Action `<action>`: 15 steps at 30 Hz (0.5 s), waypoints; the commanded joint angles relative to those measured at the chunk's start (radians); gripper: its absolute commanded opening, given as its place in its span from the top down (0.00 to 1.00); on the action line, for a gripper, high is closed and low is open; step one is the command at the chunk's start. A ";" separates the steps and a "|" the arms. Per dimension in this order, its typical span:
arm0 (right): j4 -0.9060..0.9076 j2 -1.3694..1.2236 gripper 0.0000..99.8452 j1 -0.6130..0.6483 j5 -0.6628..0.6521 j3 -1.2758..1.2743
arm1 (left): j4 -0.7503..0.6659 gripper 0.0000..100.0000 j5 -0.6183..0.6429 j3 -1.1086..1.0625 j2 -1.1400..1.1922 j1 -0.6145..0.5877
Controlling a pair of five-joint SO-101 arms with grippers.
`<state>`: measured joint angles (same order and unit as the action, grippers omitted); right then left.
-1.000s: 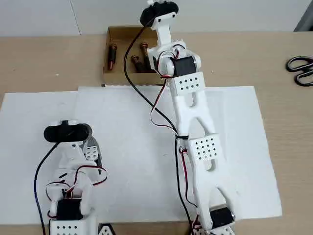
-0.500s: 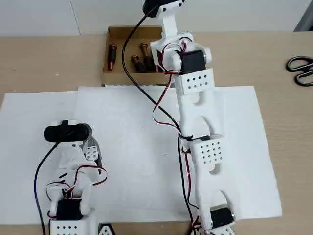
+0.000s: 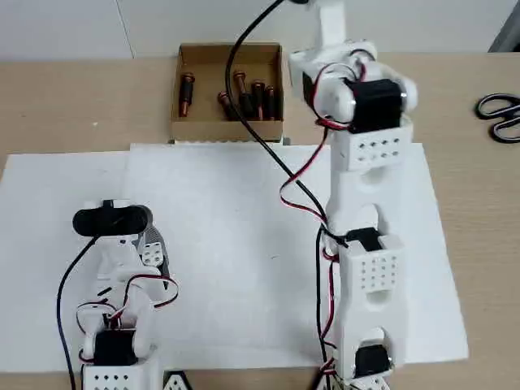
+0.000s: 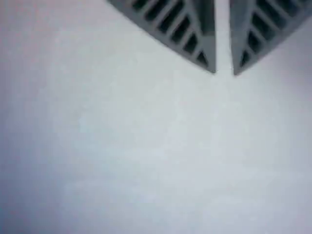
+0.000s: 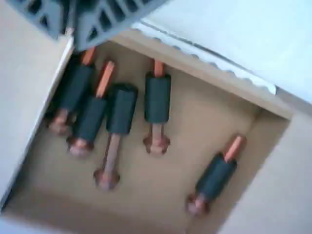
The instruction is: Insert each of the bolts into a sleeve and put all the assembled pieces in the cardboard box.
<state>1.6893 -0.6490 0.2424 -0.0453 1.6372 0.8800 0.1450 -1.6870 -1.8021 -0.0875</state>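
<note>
Right arm (image 3: 370, 154): jaws pressed almost together, empty, above a corner of the open brown cardboard box (image 3: 227, 128). Five copper bolts in black sleeves (image 5: 157, 100) lie inside, below the jaws. Left arm (image 3: 122, 260): jaws nearly together, just above the white paper sheet (image 4: 146, 156).

Wooden table (image 3: 81, 106), white paper sheet (image 3: 211, 244)

The brown cardboard box (image 3: 227, 130) is sitting open. Five copper bolts (image 5: 157, 105) are lying flat inside it, each wearing a black sleeve (image 5: 122, 108). Four are lying close together. One is lying apart by itself.
</note>
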 commanded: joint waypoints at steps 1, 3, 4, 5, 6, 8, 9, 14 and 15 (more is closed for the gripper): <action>0.013 0.116 1.00 -0.013 -0.011 0.031 | 0.002 0.99 0.006 0.007 -0.011 0.006; 0.015 0.160 1.00 -0.021 -0.012 -0.035 | 0.002 0.99 0.006 0.007 -0.011 0.006; 0.015 0.191 1.00 -0.025 -0.012 -0.081 | 0.002 0.99 0.006 0.007 -0.011 0.006; 0.015 0.228 1.00 -0.028 -0.012 -0.133 | 0.002 0.99 0.006 0.007 -0.011 0.006; 0.015 0.272 1.00 -0.031 -0.011 -0.187 | 0.002 0.99 0.006 0.007 -0.011 0.006; 0.012 0.374 1.00 -0.035 -0.009 -0.298 | 0.002 0.99 0.006 0.007 -0.011 0.006; 0.010 0.426 1.00 -0.035 -0.009 -0.361 | 0.002 0.99 0.006 0.007 -0.011 0.006; 0.005 0.677 1.00 -0.035 -0.008 -0.723 | 0.002 0.99 0.006 0.007 -0.011 0.006; 0.005 0.728 1.00 -0.036 -0.006 -0.793 | 0.002 0.99 0.006 0.007 -0.011 0.006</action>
<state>1.6970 -0.0844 0.2163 -0.0453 1.0249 0.8800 0.1450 -1.6870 -1.8021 -0.0875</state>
